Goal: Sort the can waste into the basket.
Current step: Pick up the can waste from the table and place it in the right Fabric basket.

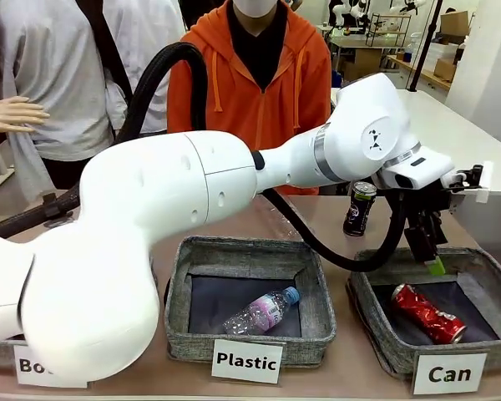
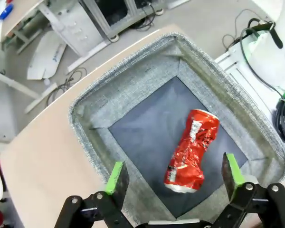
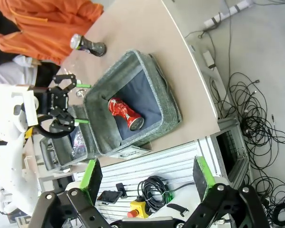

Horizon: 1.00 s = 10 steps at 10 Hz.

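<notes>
Left pincer (image 2: 173, 170) hangs over the basket (image 2: 133, 80), jaws spread wide and gripping nothing. Directly below it, between the two green pads, the crushed red can (image 2: 192, 149) lies loose on the dark lining. By my reading that's one can delivered! The dark can (image 1: 360, 209) is not yet sorted: it stands upright on the table (image 1: 317, 213), beyond the pincer and outside the basket's far rim. The next move calls for lifting clear of the rim, reaching out to that can and closing squarely round its body. Right pincer (image 3: 146, 166) is spread open too, empty, well off to the side.
</notes>
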Tool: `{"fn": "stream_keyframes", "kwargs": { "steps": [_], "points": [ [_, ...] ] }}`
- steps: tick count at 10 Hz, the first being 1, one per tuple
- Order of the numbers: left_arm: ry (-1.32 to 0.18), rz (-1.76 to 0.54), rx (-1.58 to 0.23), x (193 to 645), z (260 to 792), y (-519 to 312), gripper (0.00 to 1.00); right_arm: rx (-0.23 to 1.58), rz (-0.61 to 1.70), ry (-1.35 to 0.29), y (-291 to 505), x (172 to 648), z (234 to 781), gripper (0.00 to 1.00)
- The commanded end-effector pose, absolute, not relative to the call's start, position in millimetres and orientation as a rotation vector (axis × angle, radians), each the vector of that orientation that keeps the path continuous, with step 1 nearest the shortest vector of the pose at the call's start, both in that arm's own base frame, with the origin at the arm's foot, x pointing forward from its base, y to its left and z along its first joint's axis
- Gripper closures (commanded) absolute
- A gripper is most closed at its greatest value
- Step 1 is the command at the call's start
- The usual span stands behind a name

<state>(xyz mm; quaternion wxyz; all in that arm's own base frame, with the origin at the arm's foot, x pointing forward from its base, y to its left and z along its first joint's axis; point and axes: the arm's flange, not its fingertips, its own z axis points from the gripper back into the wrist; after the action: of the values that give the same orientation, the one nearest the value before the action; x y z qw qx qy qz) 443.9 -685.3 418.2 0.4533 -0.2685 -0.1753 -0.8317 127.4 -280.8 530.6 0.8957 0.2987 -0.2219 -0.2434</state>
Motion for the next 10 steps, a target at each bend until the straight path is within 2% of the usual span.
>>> {"fn": "stream_keyframes", "kwargs": {
  "steps": [1, 2, 3, 4, 5, 10],
  "points": [
    [-0.438, -2.065, -0.641, 442.3, 435.9, -668.6, 0.00, 0.626, -0.492, -0.468, -281.6, 118.3, 533.5, 0.00],
    [-0.360, -2.051, -0.652, 441.0, 446.9, -653.4, 0.00, 0.619, -0.504, -0.460, -280.8, 127.4, 530.6, 0.00],
    [-0.267, -1.939, -0.712, 439.3, 460.3, -630.9, 0.00, 0.611, -0.464, -0.496, -267.5, 131.1, 540.8, 0.00],
    [-0.120, -1.851, -0.882, 432.1, 480.0, -594.4, 0.00, 0.607, -0.400, -0.527, -246.3, 145.2, 552.0, 0.00],
    [-0.027, -1.775, -0.947, 420.6, 495.0, -557.9, 0.00, 0.611, -0.345, -0.542, -228.1, 166.2, 559.0, 0.00],
    [-0.406, -1.408, -0.794, 341.3, 573.5, -346.7, 0.00, 0.621, -0.120, -0.406, -113.8, 288.5, 559.7, 0.00]
  ]
}}
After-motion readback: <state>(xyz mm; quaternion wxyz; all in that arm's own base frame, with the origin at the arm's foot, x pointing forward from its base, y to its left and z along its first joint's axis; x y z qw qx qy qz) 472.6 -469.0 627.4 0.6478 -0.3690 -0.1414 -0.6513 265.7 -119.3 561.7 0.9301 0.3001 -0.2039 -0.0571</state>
